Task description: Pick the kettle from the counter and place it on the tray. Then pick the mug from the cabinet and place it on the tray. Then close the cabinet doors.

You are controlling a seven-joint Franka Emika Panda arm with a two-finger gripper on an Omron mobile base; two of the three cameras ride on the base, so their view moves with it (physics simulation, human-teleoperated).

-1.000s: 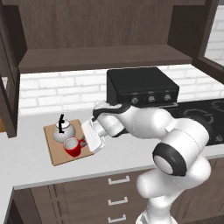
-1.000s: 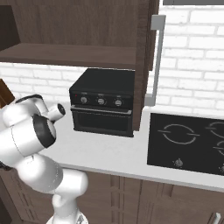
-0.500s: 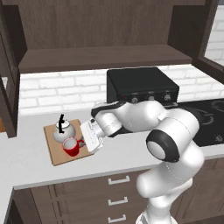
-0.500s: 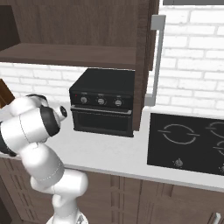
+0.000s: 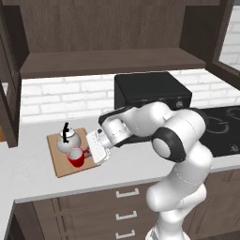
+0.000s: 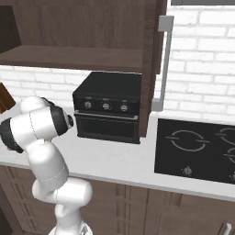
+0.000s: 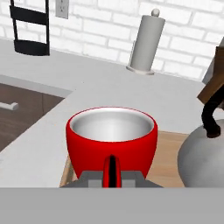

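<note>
Mug [image 5: 76, 156] sits on tray [image 5: 62, 165] beside kettle [image 5: 67, 141], tool [image 5: 97, 151] at its handle, grip state unclear; prob light, rigid, glossy, so take by handle/rim.

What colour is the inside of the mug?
White-grey inside the red mug, clearest in the hand view.

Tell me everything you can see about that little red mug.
The mug is glossy bright red outside and white inside, empty and upright. Its single red handle faces the hand camera, with the gripper right at it. It stands on the wooden tray, close beside the round silver kettle; whether they touch is unclear.
</note>
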